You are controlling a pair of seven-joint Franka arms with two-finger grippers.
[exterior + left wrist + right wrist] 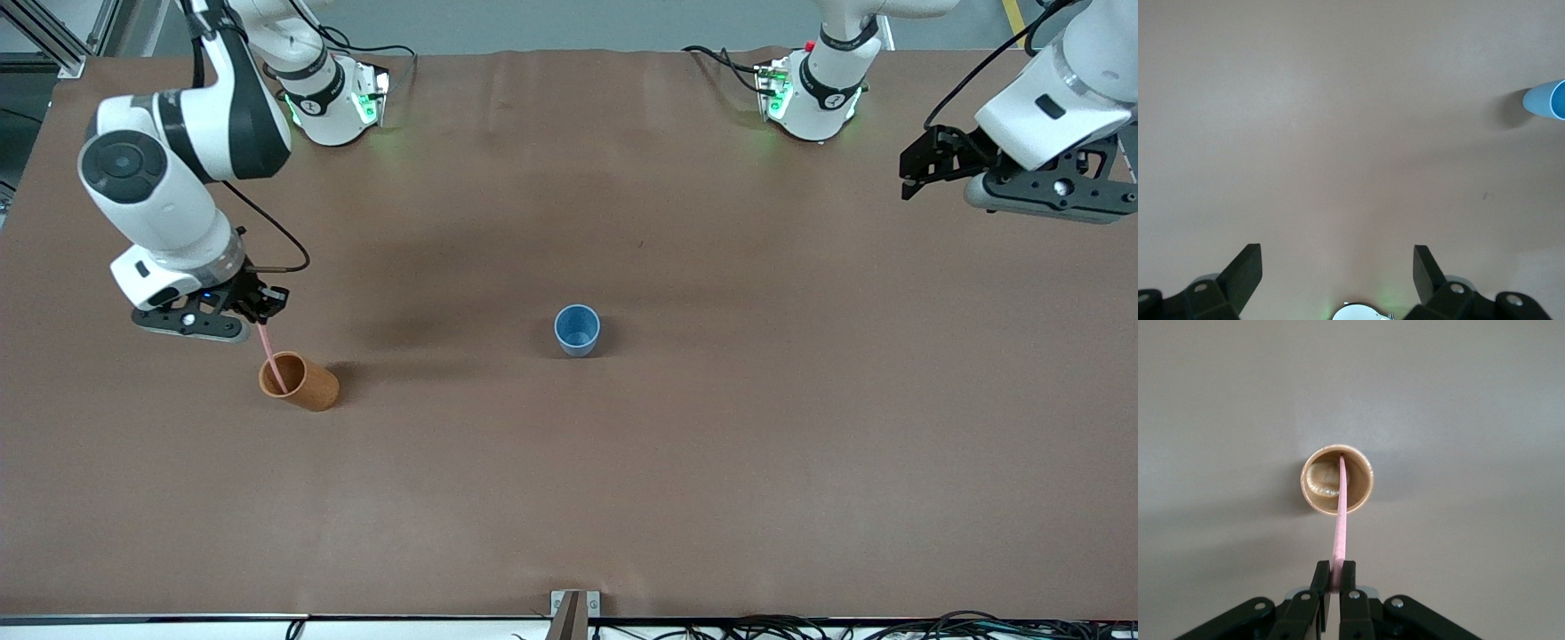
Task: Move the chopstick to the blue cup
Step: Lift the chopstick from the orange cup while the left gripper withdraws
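Observation:
A pale pink chopstick (271, 357) stands with its lower end inside an orange-brown cup (302, 382) toward the right arm's end of the table. My right gripper (264, 322) hangs just above that cup, shut on the stick's upper end. In the right wrist view the chopstick (1339, 533) runs from the right gripper (1335, 577) down into the orange-brown cup (1336, 481). The blue cup (577, 330) stands upright near the table's middle; the left wrist view catches the blue cup (1546, 101) at its edge. My left gripper (916, 173) waits open, high over the left arm's end of the table.
Both arm bases (333, 98) stand along the table's edge farthest from the front camera. A small metal bracket (573, 609) sits at the table's edge nearest the front camera. Brown tabletop (569, 480) lies bare around and between the two cups.

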